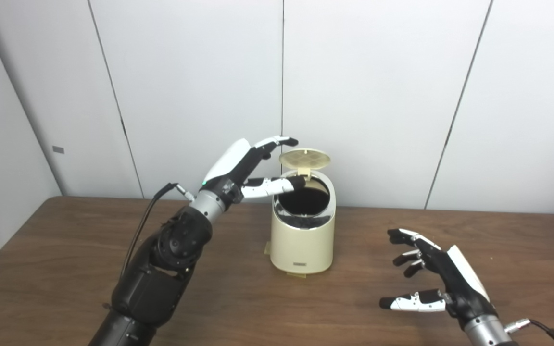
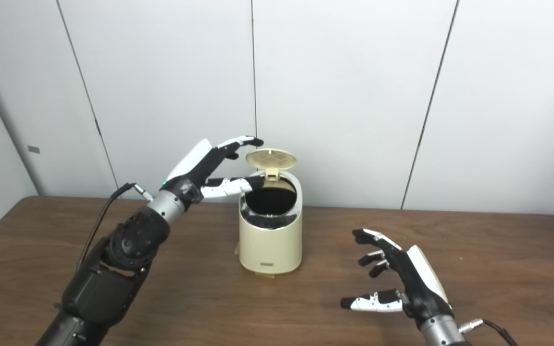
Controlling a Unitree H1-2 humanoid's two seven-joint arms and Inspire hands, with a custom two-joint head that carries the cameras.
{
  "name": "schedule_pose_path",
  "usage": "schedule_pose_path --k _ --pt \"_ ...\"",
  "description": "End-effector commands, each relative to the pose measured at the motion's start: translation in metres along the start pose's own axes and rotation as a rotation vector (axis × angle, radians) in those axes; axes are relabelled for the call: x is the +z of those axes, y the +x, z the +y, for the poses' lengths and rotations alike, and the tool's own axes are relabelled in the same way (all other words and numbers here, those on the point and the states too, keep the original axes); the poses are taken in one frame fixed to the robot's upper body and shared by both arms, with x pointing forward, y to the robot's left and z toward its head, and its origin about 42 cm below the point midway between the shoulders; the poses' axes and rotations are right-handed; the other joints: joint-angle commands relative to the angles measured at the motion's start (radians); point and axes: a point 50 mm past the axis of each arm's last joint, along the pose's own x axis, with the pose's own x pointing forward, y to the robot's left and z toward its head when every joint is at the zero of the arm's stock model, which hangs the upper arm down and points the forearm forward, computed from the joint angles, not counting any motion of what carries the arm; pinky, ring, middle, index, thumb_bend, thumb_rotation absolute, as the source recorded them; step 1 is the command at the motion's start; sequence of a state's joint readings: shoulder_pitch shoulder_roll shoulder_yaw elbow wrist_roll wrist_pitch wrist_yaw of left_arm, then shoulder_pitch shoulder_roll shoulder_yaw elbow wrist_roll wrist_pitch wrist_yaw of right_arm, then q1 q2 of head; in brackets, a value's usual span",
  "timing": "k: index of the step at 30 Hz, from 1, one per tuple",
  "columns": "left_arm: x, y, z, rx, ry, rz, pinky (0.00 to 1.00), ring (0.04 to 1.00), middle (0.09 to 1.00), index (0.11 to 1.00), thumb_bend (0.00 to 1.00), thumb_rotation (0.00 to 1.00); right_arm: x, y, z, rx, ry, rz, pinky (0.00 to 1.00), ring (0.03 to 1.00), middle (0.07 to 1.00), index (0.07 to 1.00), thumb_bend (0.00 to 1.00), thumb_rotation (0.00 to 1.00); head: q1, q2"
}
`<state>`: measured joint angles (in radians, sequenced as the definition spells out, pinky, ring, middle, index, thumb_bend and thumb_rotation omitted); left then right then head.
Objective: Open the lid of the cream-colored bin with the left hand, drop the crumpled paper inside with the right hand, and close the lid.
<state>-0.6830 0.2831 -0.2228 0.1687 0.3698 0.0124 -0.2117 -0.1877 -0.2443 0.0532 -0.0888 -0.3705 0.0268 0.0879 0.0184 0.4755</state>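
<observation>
The cream-colored bin [image 1: 302,240] stands on the brown table [image 1: 65,269] near the middle. Its round lid [image 1: 304,158] is tipped up and back on its hinge, showing the dark inside. My left hand [image 1: 248,168] hovers at the bin's upper left, fingers apart: the thumb reaches over the rim near the hinge and the other fingers stretch toward the lid's left edge. My right hand [image 1: 431,274] is low over the table to the right of the bin, open, holding nothing. No crumpled paper shows in either view.
White wall panels [image 1: 378,96] rise right behind the table's far edge. A cable [image 1: 144,226] trails from my left wrist. The table's left edge runs diagonally at the lower left.
</observation>
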Motion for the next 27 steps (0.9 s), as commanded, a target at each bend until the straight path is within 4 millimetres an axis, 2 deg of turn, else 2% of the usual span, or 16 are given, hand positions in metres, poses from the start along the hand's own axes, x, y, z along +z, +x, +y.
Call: schedule_pose_path --k 1,8,13,17,22,27 --pt "0.019 0.01 0.023 0.026 0.084 -0.077 0.93 0.997 0.938 0.9 0.97 0.8 0.014 0.01 -0.01 -0.04 -0.016 -0.081 0.5 0.633 0.795 0.802 0.84 0.06 0.0 0.001" --pt "0.017 0.01 0.016 -0.021 0.123 -0.063 0.96 1.0 0.944 0.903 1.0 0.76 0.016 0.011 -0.011 -0.043 -0.022 -0.09 0.5 0.632 0.801 0.804 0.83 0.06 -0.003 0.005" --pt "0.015 0.01 0.012 -0.04 0.142 -0.065 0.96 1.0 0.944 0.91 1.0 0.77 0.016 0.01 -0.011 -0.041 -0.026 -0.077 0.49 0.622 0.797 0.802 0.83 0.05 -0.008 0.01" --pt "0.014 0.007 0.011 -0.067 0.179 -0.064 0.99 1.0 0.956 0.919 1.0 0.79 0.018 0.008 -0.012 -0.043 -0.027 -0.068 0.49 0.629 0.798 0.802 0.82 0.03 -0.008 0.014" --pt "0.019 0.003 0.015 -0.095 0.33 -0.099 1.0 1.0 0.95 0.928 0.97 0.8 0.019 0.008 -0.011 -0.046 -0.024 -0.068 0.49 0.63 0.802 0.802 0.82 0.04 -0.01 0.018" --pt "0.027 -0.004 0.019 -0.105 0.447 -0.139 1.0 1.0 0.926 0.916 1.0 0.78 0.019 0.009 -0.01 -0.048 -0.033 -0.068 0.49 0.622 0.797 0.802 0.82 0.03 -0.014 0.022"
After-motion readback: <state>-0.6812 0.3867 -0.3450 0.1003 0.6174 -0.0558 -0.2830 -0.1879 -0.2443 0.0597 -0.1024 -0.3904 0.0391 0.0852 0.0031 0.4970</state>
